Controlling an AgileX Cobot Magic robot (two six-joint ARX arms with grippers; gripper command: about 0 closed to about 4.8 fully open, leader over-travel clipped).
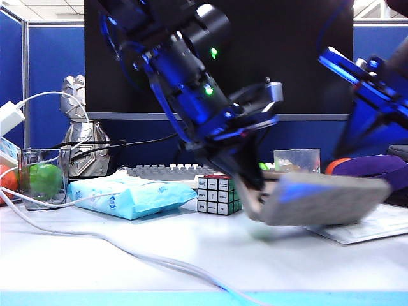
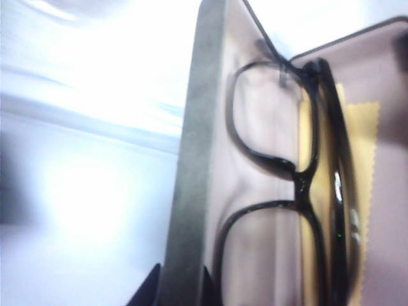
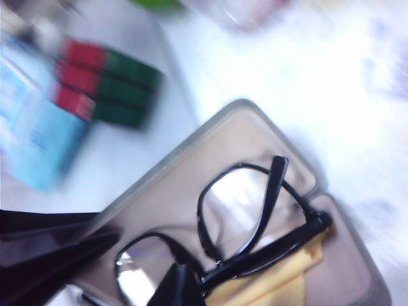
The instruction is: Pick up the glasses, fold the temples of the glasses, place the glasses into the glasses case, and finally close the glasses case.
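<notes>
White cable (image 1: 127, 252): trails over the bare front part of the counter (image 1: 204, 268), running from the left edge toward the front edge.

Glasses case (image 1: 325, 201): grey, oblong, open; toward the right side of the counter, about mid-depth, blurred in the exterior view and tilted with one end raised. Cream lining visible in both wrist views.

Glasses (image 2: 299, 185): black frame, clear lenses, lying inside the open case on a yellow cloth (image 2: 363, 146); temples (image 3: 271, 191) folded across the frame.

Left tool (image 1: 255, 191): reaches down from the upper left to the left end of the case; clenched on the grey case wall, which passes between its dark finger tips in the left wrist view.

Right tool (image 3: 175, 287): fingers pressed together, nothing between them; a dark tip shows just over the glasses in the right wrist view. In the exterior view only its blue arm shows at the right edge, above the case.

Rubik's cube (image 1: 218, 194): just left of the case, behind the left tool.

Pale blue tissue pack (image 1: 124, 194): left of the cube.

Glass (image 1: 43, 175): near the left edge, green fruit inside.

Keyboard (image 1: 166, 171): along the back edge.
</notes>
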